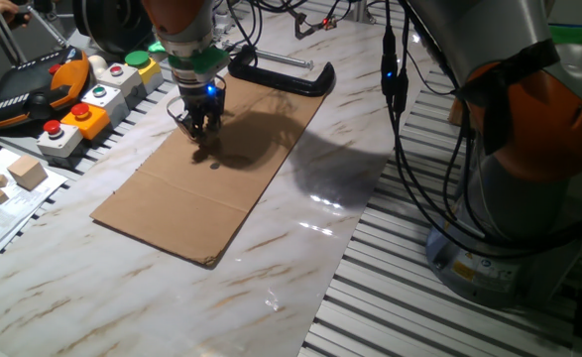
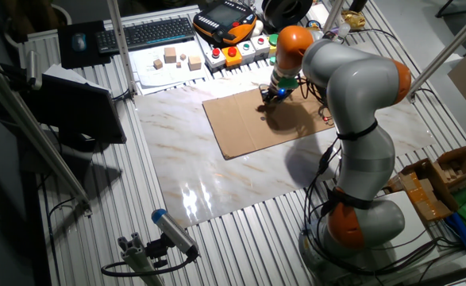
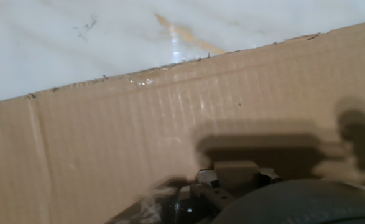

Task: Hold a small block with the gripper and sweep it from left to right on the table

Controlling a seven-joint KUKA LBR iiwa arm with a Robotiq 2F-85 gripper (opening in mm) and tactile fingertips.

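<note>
My gripper [image 1: 200, 129], a black claw with a blue light under a green ring and an orange arm, stands over the middle of the brown cardboard sheet [image 1: 201, 188], with its fingertips down at the cardboard. It also shows in the other fixed view [image 2: 269, 96]. In the hand view a tiny light-tan block [image 3: 235, 170] sits between the fingers, held just above the cardboard [image 3: 107, 143]. The block is too small to make out in the fixed views. The white marble table [image 1: 300, 248] lies under and around the cardboard.
A black C-clamp [image 1: 283, 75] lies just behind the cardboard. Button boxes [image 1: 82, 111] and an orange pendant [image 1: 33, 89] stand at the far left. Larger pale wooden cubes [image 1: 28, 171] rest on paper at the left. The robot's base [image 1: 509, 198] and cables stand at the right.
</note>
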